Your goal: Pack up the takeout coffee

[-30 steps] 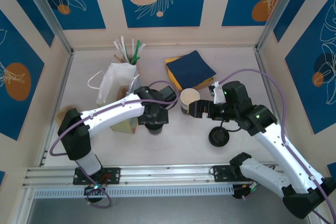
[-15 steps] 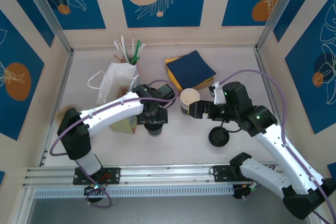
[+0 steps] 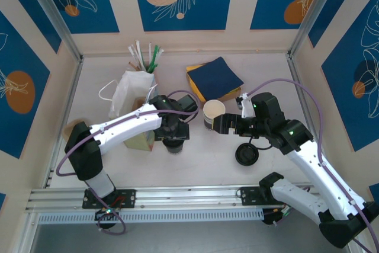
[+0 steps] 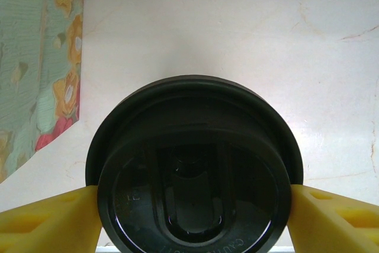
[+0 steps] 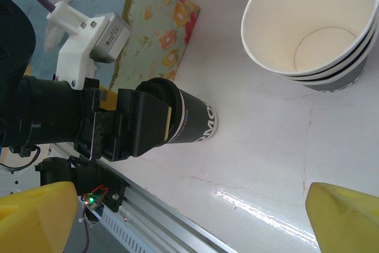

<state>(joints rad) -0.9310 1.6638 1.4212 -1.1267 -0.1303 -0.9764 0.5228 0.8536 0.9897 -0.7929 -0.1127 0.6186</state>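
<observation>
As the right gripper [image 5: 189,220] hangs spread, left gripper [image 4: 194,199], pinching the takeout coffee [image 4: 194,146], stays in the same place as before.

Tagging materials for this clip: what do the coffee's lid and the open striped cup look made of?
Lid: likely moulded black plastic, semi-gloss, with embossed ridges and lettering. Striped cup: likely paper, matte white inside, with a rolled rim.
</observation>
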